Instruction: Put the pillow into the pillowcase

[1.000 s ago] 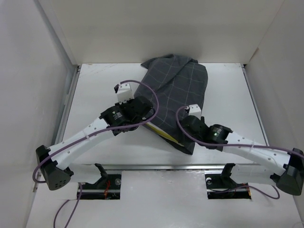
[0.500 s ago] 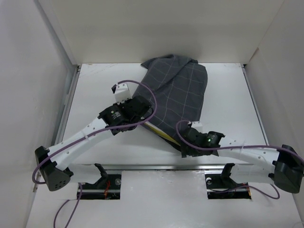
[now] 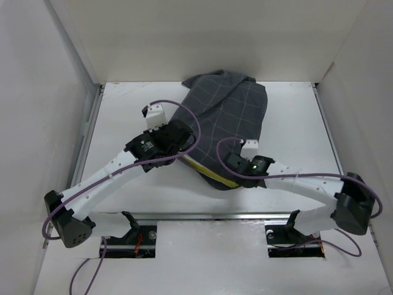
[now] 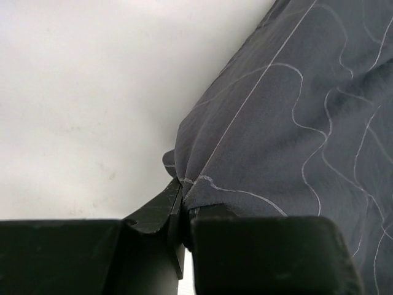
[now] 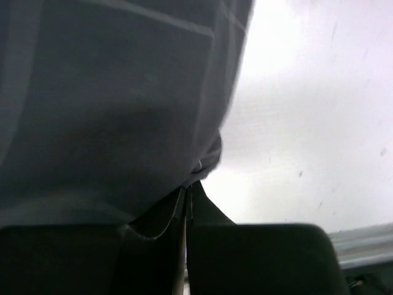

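Observation:
The charcoal checked pillowcase (image 3: 233, 117) lies across the middle of the table, bulging. At its near left opening a yellow-seamed strip of the pillow (image 3: 207, 173) shows; the rest of the pillow is hidden inside. My left gripper (image 3: 186, 141) is at the opening's left edge. In the left wrist view my left gripper (image 4: 182, 193) is shut on a bunched hem of the pillowcase (image 4: 295, 123). My right gripper (image 3: 226, 169) is at the near right corner. In the right wrist view my right gripper (image 5: 187, 187) has its jaws together, with the hem of the pillowcase (image 5: 110, 104) running into the tips.
White walls box in the table (image 3: 123, 123) on the left, back and right. A metal rail (image 3: 202, 215) runs along the near edge. Purple cables (image 3: 199, 126) loop over both wrists.
The right arm came down at the near right corner of the pillowcase and its jaws closed. That corner now sits bunched farther back. The left arm drifted slightly back and left.

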Controlling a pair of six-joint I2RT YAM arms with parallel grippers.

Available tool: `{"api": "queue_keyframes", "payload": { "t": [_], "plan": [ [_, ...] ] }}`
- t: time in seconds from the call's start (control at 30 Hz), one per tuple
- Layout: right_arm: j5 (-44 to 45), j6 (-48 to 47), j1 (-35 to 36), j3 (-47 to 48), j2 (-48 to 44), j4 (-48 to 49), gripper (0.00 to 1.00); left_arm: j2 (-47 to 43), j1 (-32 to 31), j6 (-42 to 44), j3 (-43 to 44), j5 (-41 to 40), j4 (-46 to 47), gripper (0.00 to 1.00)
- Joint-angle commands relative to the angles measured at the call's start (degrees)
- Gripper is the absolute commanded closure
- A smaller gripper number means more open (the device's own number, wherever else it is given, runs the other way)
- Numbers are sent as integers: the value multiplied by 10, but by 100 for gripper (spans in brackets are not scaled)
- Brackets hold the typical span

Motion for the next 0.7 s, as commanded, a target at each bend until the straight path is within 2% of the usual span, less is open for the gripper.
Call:
{"api": "queue_keyframes", "payload": {
  "t": [0.0, 0.03, 0.07, 0.13, 0.17, 0.2, 0.23, 0.27, 0.3, 0.33, 0.37, 0.4, 0.5, 0.67],
  "plan": [
    [91, -72, 4, 108, -102, -34, 100, -15, 26, 69, 69, -28, 53, 100],
    [102, -107, 4, 130, -130, -21, 100, -15, 33, 93, 83, -23, 93, 100],
    [112, -143, 4, 180, -156, 10, 100, -6, 42, 152, 100, -16, 115, 100],
    [137, -253, 4, 246, -217, 45, 100, 22, 74, 207, 179, 10, 159, 100],
    [164, -293, 4, 322, -229, 66, 100, 35, 83, 232, 216, 16, 159, 100],
    [180, -328, 4, 362, -236, 108, 100, 49, 93, 267, 258, 16, 159, 100],
    [189, -416, 4, 400, -236, 133, 100, 80, 106, 289, 349, 16, 159, 100],
    [221, -453, 4, 439, -236, 153, 100, 95, 112, 310, 396, 16, 154, 100],
    [250, -531, 4, 506, -224, 202, 100, 120, 128, 334, 478, 3, 154, 100],
    [267, -575, 4, 531, -216, 231, 100, 131, 128, 350, 479, 8, 154, 100],
    [277, -608, 4, 557, -207, 251, 100, 140, 148, 366, 541, 21, 154, 100],
    [284, -636, 4, 608, -194, 261, 100, 145, 157, 376, 564, 35, 160, 100],
    [290, -693, 4, 664, -145, 239, 100, 145, 169, 395, 575, 66, 183, 100],
    [309, -718, 4, 655, -125, 239, 100, 125, 175, 395, 520, 72, 207, 100]
  ]
}}
